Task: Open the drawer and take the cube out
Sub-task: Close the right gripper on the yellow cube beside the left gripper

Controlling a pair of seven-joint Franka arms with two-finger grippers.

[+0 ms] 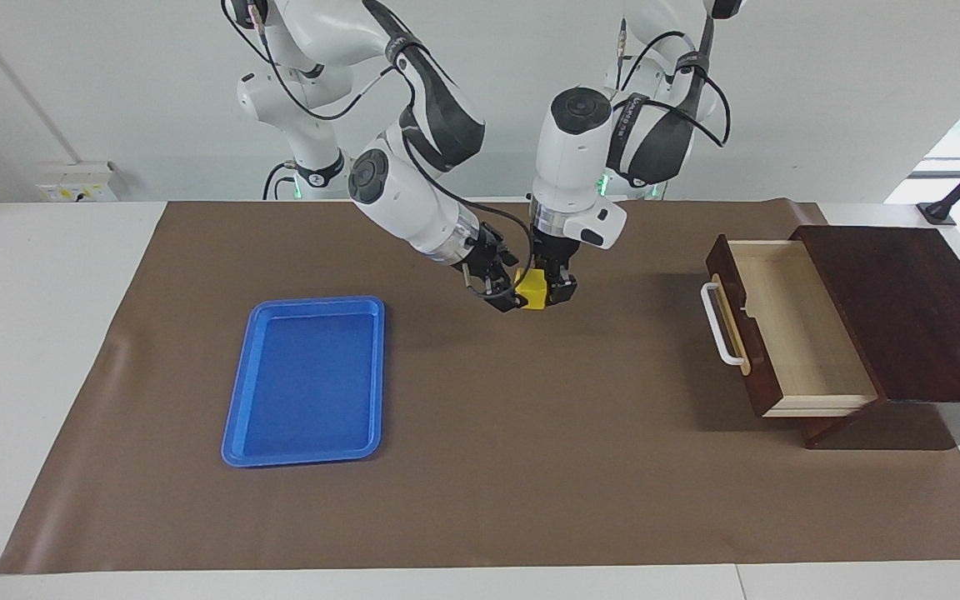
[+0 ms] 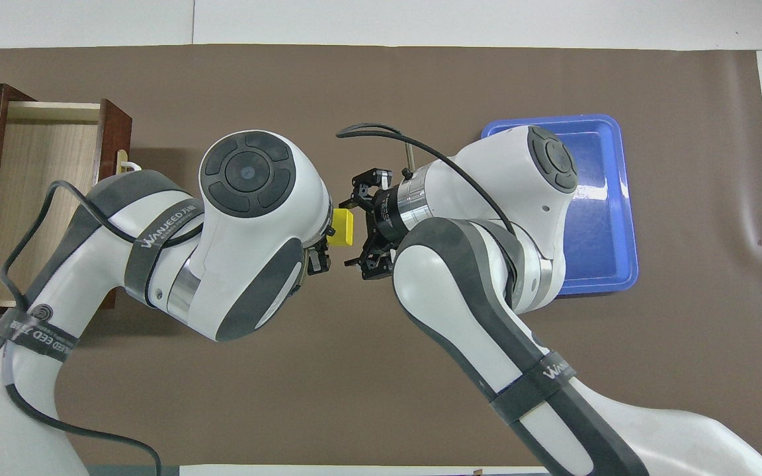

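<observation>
Hanging above the middle of the brown table mat (image 1: 480,467), the yellow cube (image 1: 533,289) sits clamped between the fingers of the left gripper (image 1: 548,287), which points straight down from its arm. In this facing view the right gripper (image 1: 503,292) slants in from ten o'clock, its fingers spread apart around the cube's side. At three o'clock from the cube the dark brown wooden drawer (image 1: 788,333) stands pulled out, pale interior bare, white bar handle (image 1: 720,325) facing the cube. The blue plastic tray (image 1: 307,379) lies flat at eight o'clock from the cube.

From overhead, the yellow cube (image 2: 341,227) shows between the two wrists, over the brown table mat (image 2: 381,79). The left gripper (image 2: 325,246) is mostly hidden under its own wrist at nine o'clock from the cube. The right gripper (image 2: 358,225), at three o'clock, shows spread fingers. The drawer (image 2: 43,165) sits at nine o'clock from the cube, the tray (image 2: 609,198) at three o'clock.
</observation>
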